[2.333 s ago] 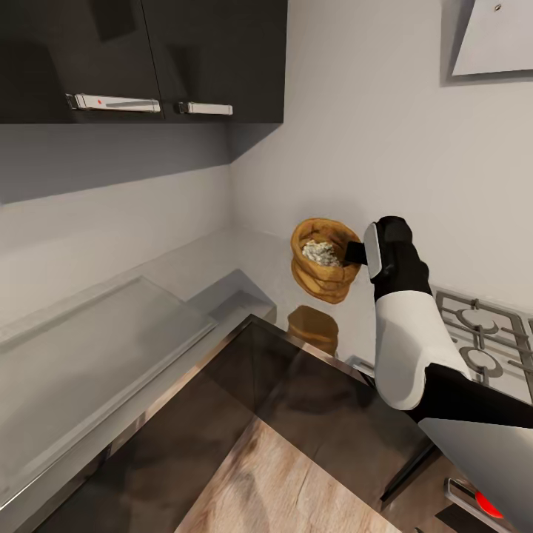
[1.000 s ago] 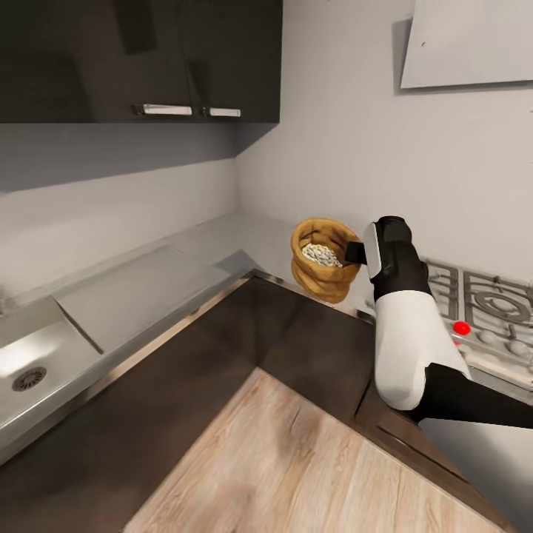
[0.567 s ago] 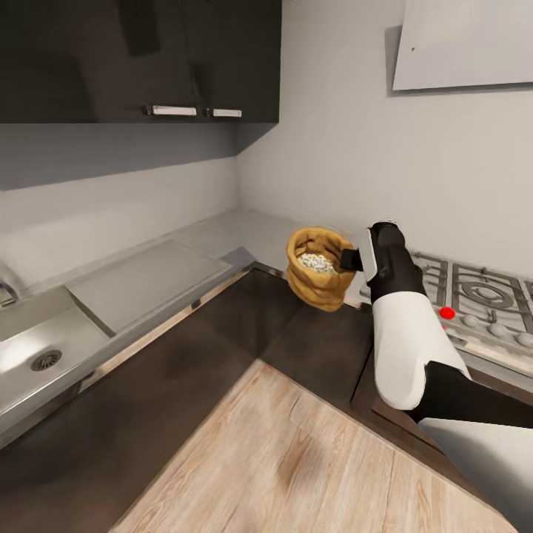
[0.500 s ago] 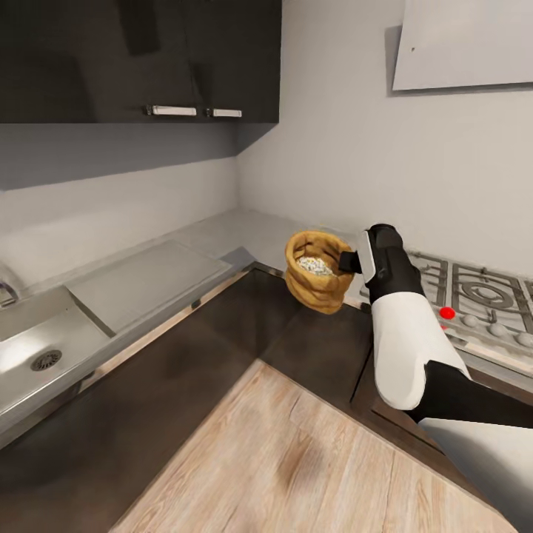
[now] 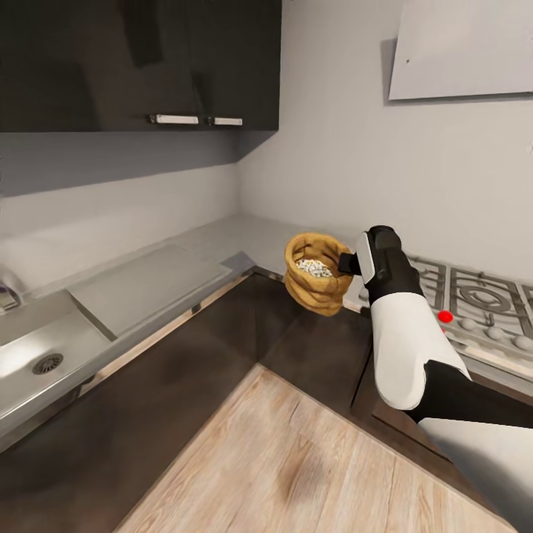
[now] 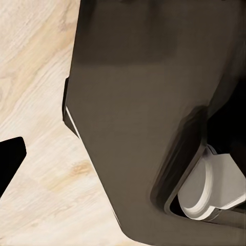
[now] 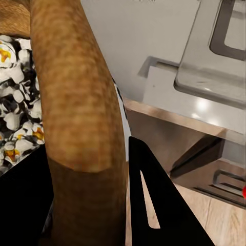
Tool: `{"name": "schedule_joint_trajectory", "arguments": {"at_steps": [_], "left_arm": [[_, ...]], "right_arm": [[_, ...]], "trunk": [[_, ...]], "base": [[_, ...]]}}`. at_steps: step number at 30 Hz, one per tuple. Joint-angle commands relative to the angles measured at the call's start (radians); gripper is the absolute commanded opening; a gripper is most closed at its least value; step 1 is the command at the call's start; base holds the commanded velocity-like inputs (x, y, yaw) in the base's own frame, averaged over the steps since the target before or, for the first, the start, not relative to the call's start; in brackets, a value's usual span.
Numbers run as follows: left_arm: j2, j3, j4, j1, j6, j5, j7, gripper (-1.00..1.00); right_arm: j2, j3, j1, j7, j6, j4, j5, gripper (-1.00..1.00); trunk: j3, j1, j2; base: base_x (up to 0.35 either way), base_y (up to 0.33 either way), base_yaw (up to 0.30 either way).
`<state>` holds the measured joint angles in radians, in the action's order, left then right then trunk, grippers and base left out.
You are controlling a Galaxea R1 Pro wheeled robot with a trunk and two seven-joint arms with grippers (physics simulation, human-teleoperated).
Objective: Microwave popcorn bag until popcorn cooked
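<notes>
The popcorn bag [image 5: 317,272] hangs in the air by the tabletop [image 5: 244,238] corner beside the hob [image 5: 474,296], popped kernels showing inside; I'd keep it mouth-up and travel gently; the right gripper [image 5: 348,263] has its fingers [image 7: 154,205] pinching the rolled rim, one either side of the wall.

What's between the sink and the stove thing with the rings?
In the head view, grey countertop runs from the sink around the corner to the hob; the held popcorn bag hangs there.
</notes>
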<state>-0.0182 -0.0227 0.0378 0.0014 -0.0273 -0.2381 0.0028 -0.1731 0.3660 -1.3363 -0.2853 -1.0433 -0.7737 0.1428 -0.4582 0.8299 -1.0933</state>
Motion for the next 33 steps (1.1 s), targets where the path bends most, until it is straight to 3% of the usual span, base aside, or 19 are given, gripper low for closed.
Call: {"name": "schedule_joint_trajectory", "arguments": {"at_steps": [1, 8, 19, 22, 33], "left_arm": [[0.0, -0.002, 0.001, 0.0, -0.002, -0.004, 0.0, 1.0], [0.0, -0.002, 0.001, 0.0, -0.002, -0.004, 0.0, 1.0], [0.0, -0.002, 0.001, 0.0, -0.002, -0.004, 0.0, 1.0], [0.0, -0.002, 0.002, 0.0, -0.002, -0.004, 0.0, 1.0], [0.001, -0.001, 0.002, 0.0, -0.002, -0.004, 0.001, 1.0]], "right_arm": [[-0.001, 0.005, -0.001, 0.006, -0.004, -0.001, 0.01, -1.0], [-0.001, 0.005, 0.0, 0.003, -0.004, 0.008, 0.01, -1.0], [-0.001, 0.007, 0.0, 0.002, -0.004, 0.242, 0.01, -1.0], [0.013, 0.007, 0.0, 0.007, -0.004, 0.3, 0.008, -1.0], [0.031, 0.008, 0.05, 0.016, -0.004, 0.326, 0.004, -1.0]], "trunk": [[0.001, 0.0, -0.001], [0.012, 0.0, -0.001], [0.029, 0.0, -0.001], [0.033, 0.0, -0.001], [0.05, 0.0, -0.001]], "base": [[0.0, 0.0, 0.0], [0.0, 0.0, 0.0], [0.0, 0.0, -0.031], [0.0, 0.0, -0.071], [0.0, 0.0, -0.083]]}}
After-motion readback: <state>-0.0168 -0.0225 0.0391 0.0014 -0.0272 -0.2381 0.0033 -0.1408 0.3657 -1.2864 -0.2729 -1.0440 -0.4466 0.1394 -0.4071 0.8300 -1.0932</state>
